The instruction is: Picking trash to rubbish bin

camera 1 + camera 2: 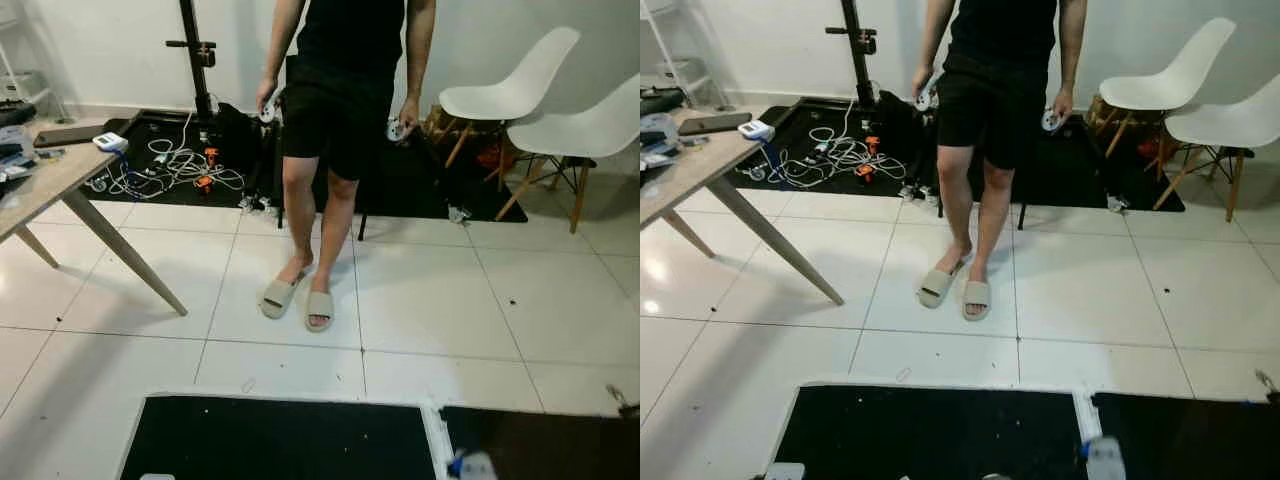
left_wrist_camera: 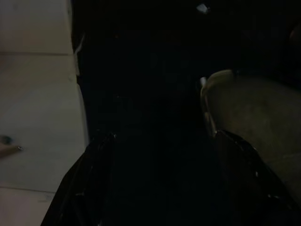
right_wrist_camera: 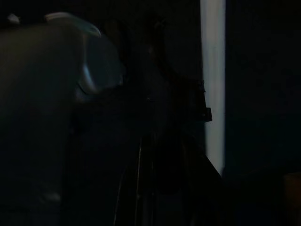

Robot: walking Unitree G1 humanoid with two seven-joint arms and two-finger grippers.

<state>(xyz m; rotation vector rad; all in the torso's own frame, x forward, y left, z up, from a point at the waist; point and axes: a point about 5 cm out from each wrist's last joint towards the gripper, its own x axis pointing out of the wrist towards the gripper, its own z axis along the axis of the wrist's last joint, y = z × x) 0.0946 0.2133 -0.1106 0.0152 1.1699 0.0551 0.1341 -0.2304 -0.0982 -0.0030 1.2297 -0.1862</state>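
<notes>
Part of my right arm, pale with a blue patch (image 1: pixel 468 466), shows at the near edge of the view, over the white seam between two black floor mats (image 1: pixel 280 440). A tiny pale scrap (image 1: pixel 248 385) sits on the white tile just beyond the left mat. In the dark left wrist view my left gripper (image 2: pixel 164 146) hangs over black mat, its two black fingers (image 2: pixel 96 160) spread wide with nothing between them. The right wrist view is very dark; a grey rounded shape (image 3: pixel 42 70) and a bright strip of floor (image 3: pixel 212 84) can be made out.
A person (image 1: pixel 335 120) in black shorts and slippers stands ahead on the tiles, a controller in each hand. A wooden table (image 1: pixel 50 180) juts in at the left. Cables (image 1: pixel 170 165) lie on a far mat. Two white chairs (image 1: pixel 540 110) stand at the back right.
</notes>
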